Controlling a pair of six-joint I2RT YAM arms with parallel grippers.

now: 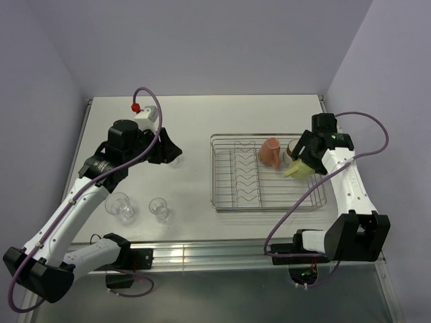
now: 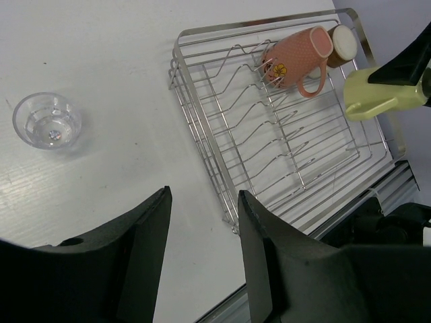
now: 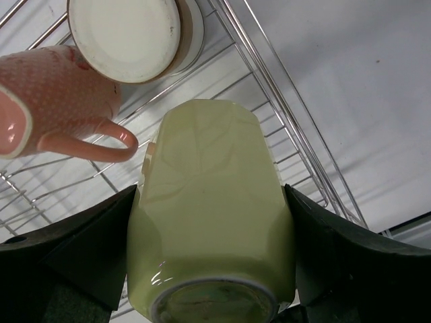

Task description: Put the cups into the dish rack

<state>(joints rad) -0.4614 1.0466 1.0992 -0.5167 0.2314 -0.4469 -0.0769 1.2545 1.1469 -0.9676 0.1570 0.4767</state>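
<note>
Chrome wire dish rack holds pink mug and brown cup at its far right | right gripper clamps the pale yellow-green mug sideways above them, apparently for placing | left gripper hangs open, empty, over the table | clear tumblers wait outside.

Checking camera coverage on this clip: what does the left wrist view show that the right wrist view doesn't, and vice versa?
Only left wrist: a clear glass tumbler on the table, and the left claw, open and empty. Only right wrist: the right claw with both fingers pressed against the sides of the yellow-green mug. Both: that mug, the pink mug, the brown cup and the dish rack.
</note>
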